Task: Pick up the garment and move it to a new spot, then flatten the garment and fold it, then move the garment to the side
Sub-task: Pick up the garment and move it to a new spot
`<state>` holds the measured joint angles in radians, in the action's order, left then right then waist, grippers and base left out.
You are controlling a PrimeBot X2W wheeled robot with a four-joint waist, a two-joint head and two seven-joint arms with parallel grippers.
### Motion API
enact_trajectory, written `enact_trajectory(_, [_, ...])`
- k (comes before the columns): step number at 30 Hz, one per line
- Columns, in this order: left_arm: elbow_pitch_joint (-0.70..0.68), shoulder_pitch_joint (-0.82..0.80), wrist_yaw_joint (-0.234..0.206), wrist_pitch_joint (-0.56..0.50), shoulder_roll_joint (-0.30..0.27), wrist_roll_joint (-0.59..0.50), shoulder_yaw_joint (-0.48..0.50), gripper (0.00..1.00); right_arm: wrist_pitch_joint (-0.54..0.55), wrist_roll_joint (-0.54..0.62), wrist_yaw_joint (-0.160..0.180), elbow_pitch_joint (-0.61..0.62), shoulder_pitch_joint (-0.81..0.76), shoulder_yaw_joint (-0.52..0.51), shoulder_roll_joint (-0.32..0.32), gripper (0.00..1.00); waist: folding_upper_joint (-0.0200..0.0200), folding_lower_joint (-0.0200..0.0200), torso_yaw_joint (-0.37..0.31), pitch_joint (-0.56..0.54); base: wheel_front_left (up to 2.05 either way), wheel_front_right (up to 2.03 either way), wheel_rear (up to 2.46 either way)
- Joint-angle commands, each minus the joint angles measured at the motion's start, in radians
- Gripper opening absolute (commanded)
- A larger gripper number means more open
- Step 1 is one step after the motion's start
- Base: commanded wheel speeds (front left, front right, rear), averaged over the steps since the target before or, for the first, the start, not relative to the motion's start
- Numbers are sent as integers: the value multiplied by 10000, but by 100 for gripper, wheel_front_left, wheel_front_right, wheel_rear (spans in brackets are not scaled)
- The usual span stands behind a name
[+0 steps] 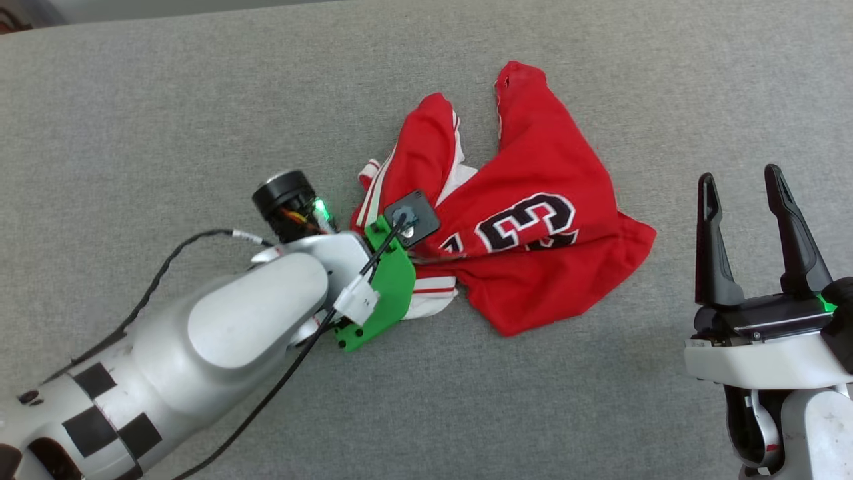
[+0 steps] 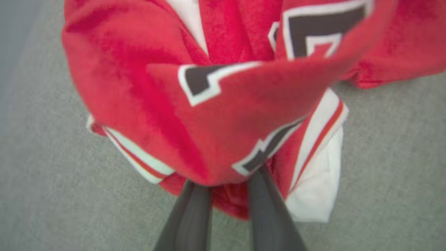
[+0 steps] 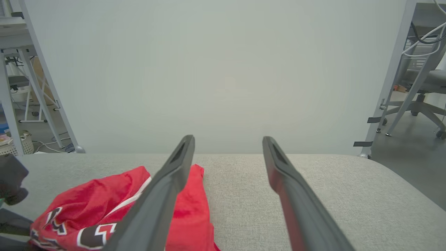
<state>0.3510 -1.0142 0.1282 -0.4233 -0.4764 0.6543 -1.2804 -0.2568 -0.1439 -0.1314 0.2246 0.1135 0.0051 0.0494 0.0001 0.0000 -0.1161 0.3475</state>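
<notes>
Red jersey T-shirt with white sleeves, crumpled on the grey fabric-covered table; left gripper, the nearer, narrowed onto a fold at its left edge; right gripper spread wide, empty, well apart to its right.

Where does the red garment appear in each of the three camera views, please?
Head view: the garment lies crumpled at the centre.
Left wrist view: the garment spans the top and middle, bunched at the fingertips of the left gripper.
Right wrist view: the garment is at lower left, partly behind one finger of the right gripper.
Shared landmark: the grey surface beneath it.
</notes>
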Motion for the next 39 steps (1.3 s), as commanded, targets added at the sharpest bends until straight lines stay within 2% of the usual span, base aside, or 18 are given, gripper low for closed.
enact_trajectory(1, [223, 418, 25, 22, -53, 62, 3, 0, -49, 91, 7, -30, 179, 23, 9, 100, -1, 0, 85, 16, 0, 0, 0])
enact_trajectory(4, [605, 703, 25, 368, 83, 264, 3, 0, -49, 161, 7, -68, 170, 44, 9, 100, -1, 0, 187, -57, 0, 0, 0])
enact_trajectory(5, [766, 712, 25, 676, 164, 337, 3, 13, -49, 193, 7, -83, 148, 38, 9, 100, -1, 0, 233, -116, 0, 0, 0])
enact_trajectory(6, [916, 667, 25, 1052, 233, 390, 9, 100, -49, 215, 7, -92, 131, 41, 9, 100, -1, 0, 266, -169, 0, 0, 0])
enact_trajectory(10, [1714, 510, -145, 2957, 665, 163, 344, 100, -49, 318, 7, -146, -53, 7, 9, 100, -1, 0, 466, -597, 0, 0, 0])
enact_trajectory(13, [2044, 759, -653, 4543, 1037, 213, 872, 100, -49, 385, 7, -208, -289, -7, 9, 100, -1, 0, 634, -1042, 0, 0, 0])
enact_trajectory(19, [2248, 1500, -1823, 6404, 1157, 51, 1414, 100, -49, 486, 7, -287, -750, -28, 9, 100, -1, 0, 991, -1786, 0, 0, 0])
enact_trajectory(24, [1697, 2459, -3074, 6821, 859, -45, 2251, 100, -49, 546, 7, -321, -1060, -76, 9, 100, -1, 0, 1291, -2192, 0, 0, 0])
enact_trajectory(29, [-88, 3977, -4415, 6846, 346, -808, 3957, 100, -49, 627, 7, -427, -1367, -187, 9, 100, -1, 0, 1637, -2485, 0, 0, 0])
enact_trajectory(33, [-1206, 5486, -5229, 6848, 120, -1540, 5336, 100, -49, 712, 7, -597, -1573, -213, 9, 100, -1, 0, 1859, -2709, 0, 0, 0])
enact_trajectory(36, [-1845, 6627, -5640, 6849, 204, -2027, 6363, 100, -49, 747, 7, -739, -1696, -263, 9, 100, -1, 0, 1980, -2842, 0, 0, 0])
enact_trajectory(39, [-2243, 7567, -5699, 6849, 396, -2508, 7105, 100, -49, 708, 7, -952, -1801, -239, 9, 100, -1, 0, 2053, -2977, 0, 0, 0])
